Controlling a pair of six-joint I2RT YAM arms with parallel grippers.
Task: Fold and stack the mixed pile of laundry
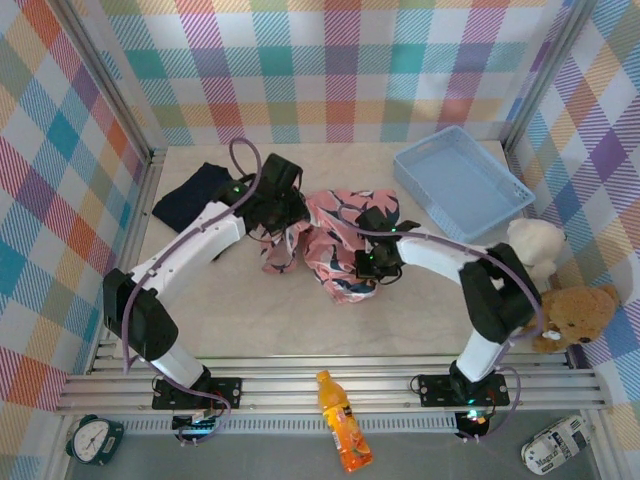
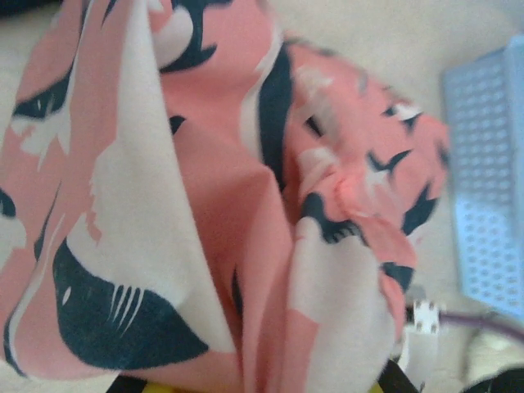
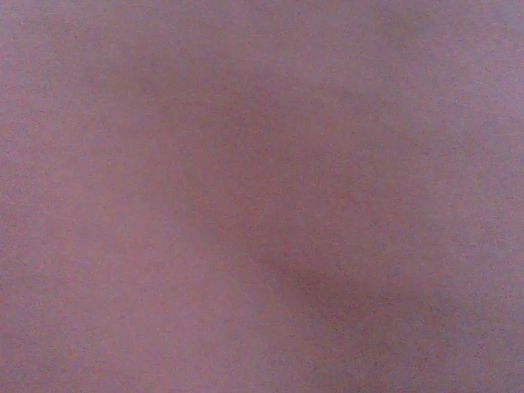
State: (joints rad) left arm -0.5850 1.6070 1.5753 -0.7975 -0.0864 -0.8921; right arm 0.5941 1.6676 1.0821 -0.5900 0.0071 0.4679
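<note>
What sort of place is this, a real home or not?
Probably a staged robot test booth, not a home: plaid walls enclose one table, the left arm and right arm are bolted to a metal rail at its near edge, and teddy bears sit at the right.

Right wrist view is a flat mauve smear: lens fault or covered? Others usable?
Right wrist: likely covered, cloth against the lens, dim, unfocused, faint darker fold. Top external: sharp, evenly lit, that wrist sits on the pink garment. Left wrist: garment close and soft; blue basket blurred.
</note>
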